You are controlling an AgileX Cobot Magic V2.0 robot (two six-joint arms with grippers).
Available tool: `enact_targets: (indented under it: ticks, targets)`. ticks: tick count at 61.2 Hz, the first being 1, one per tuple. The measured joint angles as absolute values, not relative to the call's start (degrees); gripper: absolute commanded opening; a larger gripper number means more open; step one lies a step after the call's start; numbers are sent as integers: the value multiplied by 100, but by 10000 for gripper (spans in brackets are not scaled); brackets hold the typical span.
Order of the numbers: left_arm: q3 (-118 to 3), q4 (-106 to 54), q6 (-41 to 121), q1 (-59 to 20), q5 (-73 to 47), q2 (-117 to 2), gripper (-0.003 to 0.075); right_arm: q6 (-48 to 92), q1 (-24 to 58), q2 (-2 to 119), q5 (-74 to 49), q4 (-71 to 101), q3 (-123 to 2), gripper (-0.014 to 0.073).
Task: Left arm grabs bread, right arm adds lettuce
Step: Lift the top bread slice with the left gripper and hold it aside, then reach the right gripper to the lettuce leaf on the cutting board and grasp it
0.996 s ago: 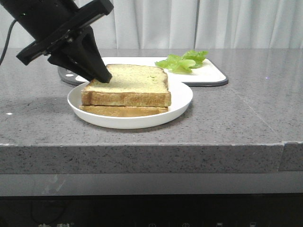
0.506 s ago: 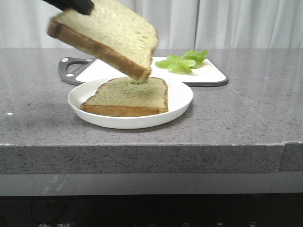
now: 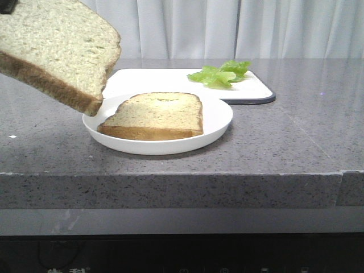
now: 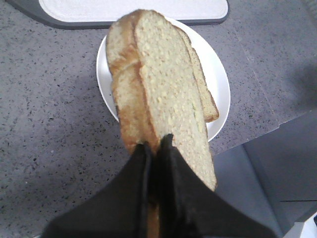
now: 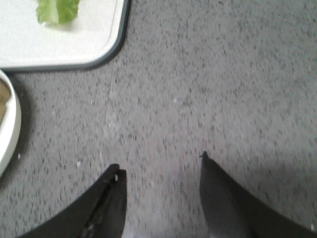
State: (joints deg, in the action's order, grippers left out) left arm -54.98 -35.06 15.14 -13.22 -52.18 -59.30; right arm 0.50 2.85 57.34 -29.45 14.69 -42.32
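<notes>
My left gripper (image 4: pixel 154 141) clamped on bread (image 3: pixel 57 48), held tilted in air beside plate (image 3: pixel 219 116). My right gripper (image 5: pixel 161 173) spread apart above desk (image 3: pixel 296 136). Lettuce (image 3: pixel 219 73) on cutting board (image 3: pixel 253 88).

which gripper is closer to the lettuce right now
Probably the right. The right gripper hangs open over bare counter, with the lettuce on the cutting board just ahead. The left gripper is clamped on the bread, raised beside the plate.

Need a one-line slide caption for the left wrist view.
Black wedge-fingered left gripper pinches a thick speckled bread slice above the white plate.
</notes>
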Motion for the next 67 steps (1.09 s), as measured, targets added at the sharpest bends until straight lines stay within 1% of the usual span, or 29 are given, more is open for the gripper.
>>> enact_targets:
  ticks: [11, 19, 34, 42, 50, 67]
  targets:
    - [-5498, -3506, 1514, -1322, -5195, -5923, -20, 214, 285, 6722, -3009, 1590, -5171, 374]
    - [-5498, -3506, 1514, -1322, -5182, -5923, -20, 609, 208, 7556, -3205, 2047, -5892, 374]
    - [-5498, -3506, 1514, -1322, -5174, -5923, -20, 2412, -184, 9181, -3930, 4322, -7415, 374]
    - [-5498, -3506, 1514, -1322, -5156, -5923, -20, 3127, -207, 9965, -4213, 5282, -8183, 374]
    - [-5490, -3506, 1514, -1322, -5147, -5923, -20, 3306, -207, 10695, -4434, 5689, -8906, 374]
    - [-5490, -3506, 1514, -1322, -5136, -5923, -20, 3359, -183, 11905, -4575, 5802, -10085, 374]
